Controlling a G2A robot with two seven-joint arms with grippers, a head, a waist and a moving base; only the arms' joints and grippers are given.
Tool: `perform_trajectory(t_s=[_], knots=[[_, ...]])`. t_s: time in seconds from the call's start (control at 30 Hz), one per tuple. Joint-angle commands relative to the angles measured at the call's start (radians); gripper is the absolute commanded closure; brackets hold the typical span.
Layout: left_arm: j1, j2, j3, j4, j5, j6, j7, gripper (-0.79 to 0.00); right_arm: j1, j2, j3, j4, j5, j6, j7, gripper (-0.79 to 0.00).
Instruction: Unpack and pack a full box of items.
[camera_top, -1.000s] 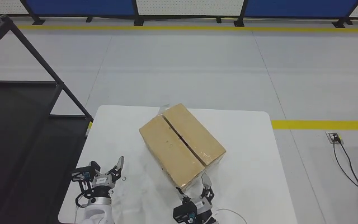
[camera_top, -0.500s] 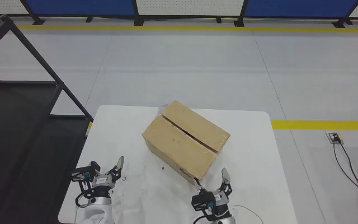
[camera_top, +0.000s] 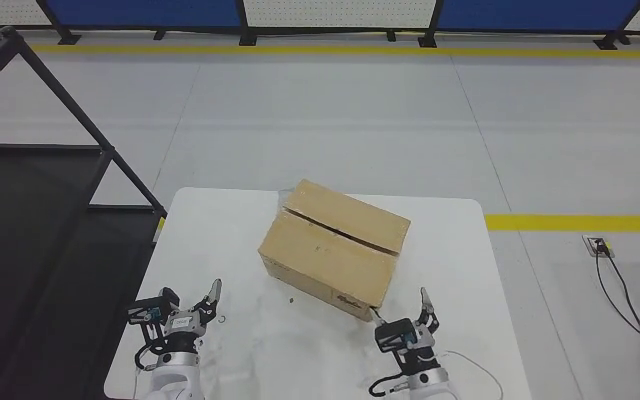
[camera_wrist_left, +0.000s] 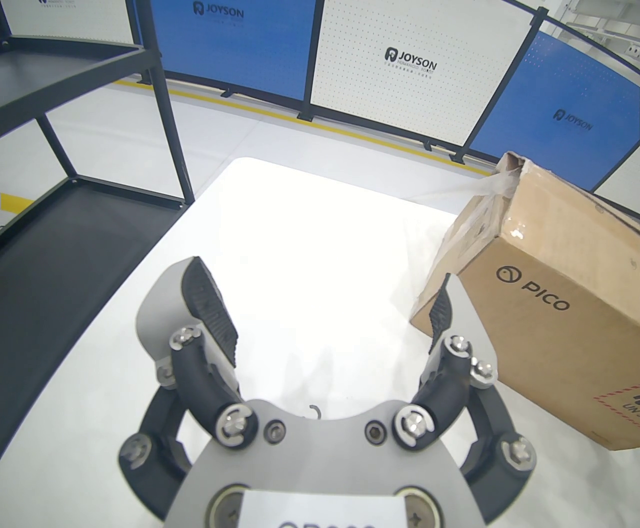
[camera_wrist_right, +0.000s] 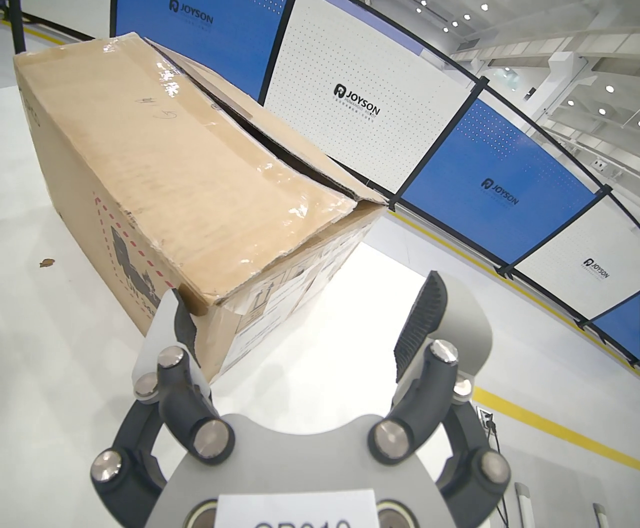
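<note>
Since a second ago, the box (camera_top: 335, 248) has turned counterclockwise as seen from above, so its long side now lies closer to square with the desk's (camera_top: 230, 230) near edge. My right end effector (camera_top: 402, 308) has travelled rightward along the near side. My left end effector (camera_top: 190, 298) has not shifted.

Box: brown cardboard, standing on the middle of the desk, set at a slant. Its two top flaps are down, with a dark gap along the seam between them. Clear tape (camera_wrist_left: 492, 182) hangs loose at the far left corner.

Right end effector: fingers spread, holding nothing. It sits low at the box's near right corner, one finger just beside that corner. I cannot confirm contact.

Left end effector: fingers spread, holding nothing. It is over the near left part of the desk, apart from the box.

Other findings: a small brown scrap (camera_wrist_right: 47, 262) lies on the desk just in front of the box's long near side. A black shelf rack (camera_top: 60, 200) stands beside the desk on my left.
</note>
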Motion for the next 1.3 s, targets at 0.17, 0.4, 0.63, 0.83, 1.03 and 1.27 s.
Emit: perform_trajectory(t_s=[0.17, 0.4, 0.63, 0.83, 1.03, 1.27], knots=[[0.0, 0.0, 0.0, 0.0, 0.0, 0.0, 0.0, -0.785, -0.018, 0.011, 0.084, -0.041, 0.037, -0.089, 0.022, -0.785], [0.0, 0.0, 0.0, 0.0, 0.0, 0.0, 0.0, -0.785, -0.058, 0.032, 0.195, -0.108, 0.191, -0.359, -0.024, -0.785], [0.0, 0.0, 0.0, 0.0, 0.0, 0.0, 0.0, -0.785, -0.073, 0.04, 0.218, -0.14, 0.199, -0.45, -0.04, -0.785], [0.005, 0.002, -0.002, -0.007, 0.015, -0.037, -0.007, -0.785, -0.062, 0.04, 0.206, -0.155, 0.206, -0.474, -0.023, -0.785], [-0.027, -0.008, 0.016, 0.017, 0.022, -0.011, 0.04, -0.785, 0.029, 0.033, 0.235, -0.134, 0.515, -0.541, 0.146, -0.785], [-0.04, -0.018, 0.046, 0.005, 0.017, 0.009, 0.083, -0.785, 0.15, 0.042, 0.315, -0.047, 0.933, -0.688, 0.457, -0.785]])
